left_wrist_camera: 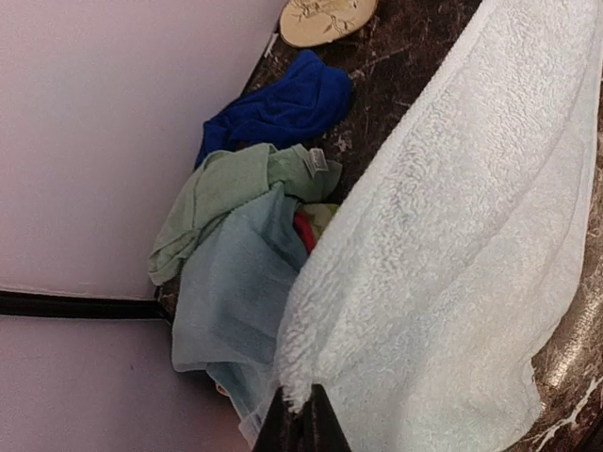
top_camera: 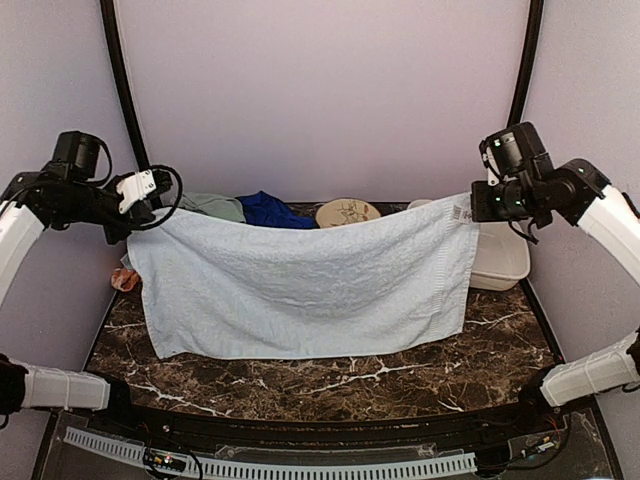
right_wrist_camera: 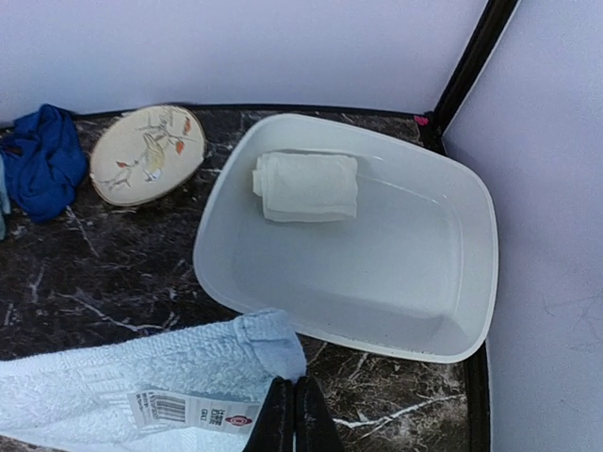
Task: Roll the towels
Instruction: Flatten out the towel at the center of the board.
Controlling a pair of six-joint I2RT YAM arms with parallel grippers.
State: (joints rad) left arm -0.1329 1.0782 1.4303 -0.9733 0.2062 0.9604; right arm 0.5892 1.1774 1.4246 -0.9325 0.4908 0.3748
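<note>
Pale blue towel (top_camera: 310, 290), the largest of five towels in view, hangs stretched between the two pincers. It sags in the middle and its lower part drapes down to the tabletop (top_camera: 350, 385). The left pincer (top_camera: 133, 228) is clamped tight on one upper corner. The right pincer (top_camera: 470, 212) is clamped tight on the other, where one white barcode label (right_wrist_camera: 193, 410) sits just beside the fingertips. Beyond the left pincer, toward the back corner, three more towels lie bunched and touching: one thin grey-blue towel (left_wrist_camera: 236, 282) nearest, one green towel (left_wrist_camera: 226, 188) next, and one royal blue towel (left_wrist_camera: 283, 104) farthest. A scrap of red cloth (left_wrist_camera: 302, 229) peeks out among them, too hidden to identify. Below and beyond the right pincer stands one white tub (right_wrist_camera: 424, 282), with one rolled cream towel (right_wrist_camera: 306, 185) inside near its far wall. One round beige plate (right_wrist_camera: 146, 153) with a bird pattern lies just beside the tub, between it and the royal blue towel. The tabletop is dark brown marble with white veins. Pale lilac walls enclose it, with one black pole (top_camera: 522, 60) at each back corner.
</note>
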